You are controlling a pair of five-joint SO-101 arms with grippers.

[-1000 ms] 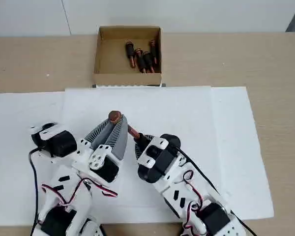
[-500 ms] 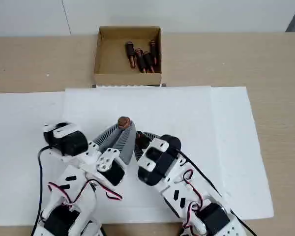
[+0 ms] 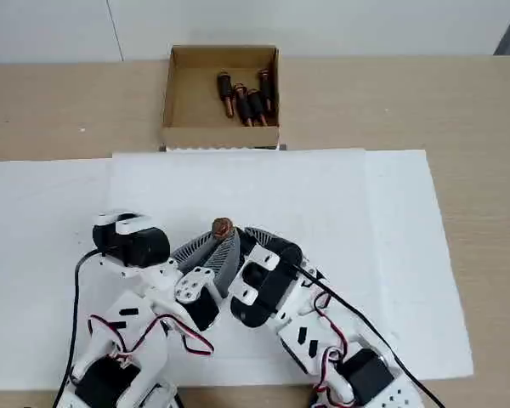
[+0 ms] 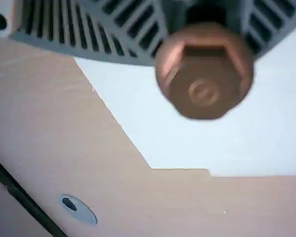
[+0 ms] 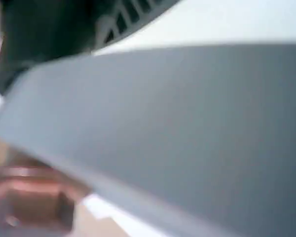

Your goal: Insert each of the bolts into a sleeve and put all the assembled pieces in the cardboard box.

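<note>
Standing over the table, I see the left gripper clenched on a copper bolt, held over the middle of the white sheet. The right gripper crowds in just beside it, and I cannot tell whether it grasps anything. From the left wrist, the bolt's hexagonal head sits face-on between ribbed grey fingers, a detail lost from above. From the right wrist, a blurred grey surface looms close, with something copper-coloured at one corner. Well apart, at the table's far side, the cardboard box holds four assembled pieces.
</note>
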